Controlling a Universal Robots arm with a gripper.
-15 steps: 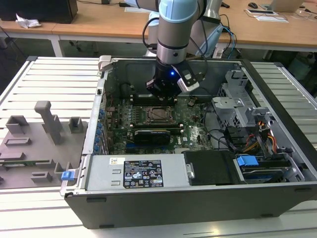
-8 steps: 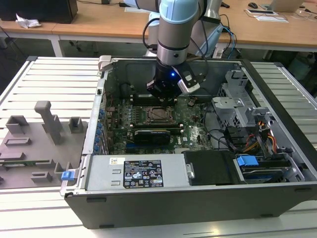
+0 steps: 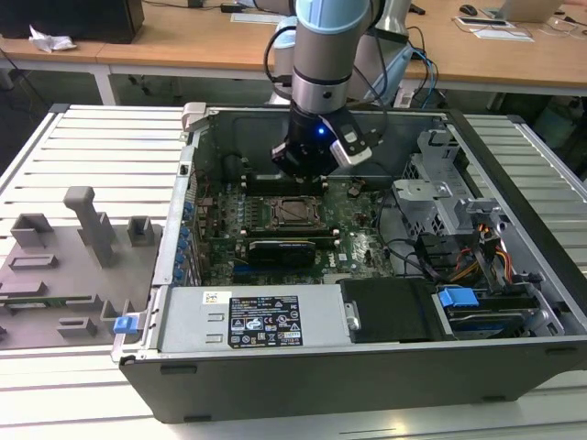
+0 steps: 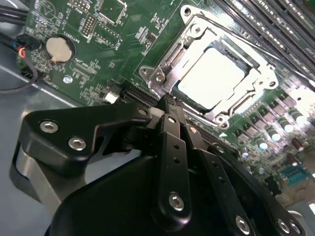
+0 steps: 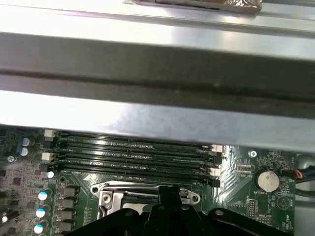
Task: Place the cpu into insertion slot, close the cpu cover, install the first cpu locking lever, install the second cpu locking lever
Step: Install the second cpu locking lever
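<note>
Dull silver metal cpu (image 4: 212, 78) inside shiny metal cpu cover (image 4: 268, 83); claw (image 4: 170, 105) is matt black plastic

An open computer case (image 3: 367, 348) sits on the slatted bench (image 3: 92, 156). Grey fixture blocks (image 3: 87, 225) stand beside it. A coin battery (image 4: 59, 48) shines on the green board.

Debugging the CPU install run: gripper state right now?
Gripper: shut, holding nothing, fingertips at the edge of the cpu cover, which lies closed over the cpu.
</note>
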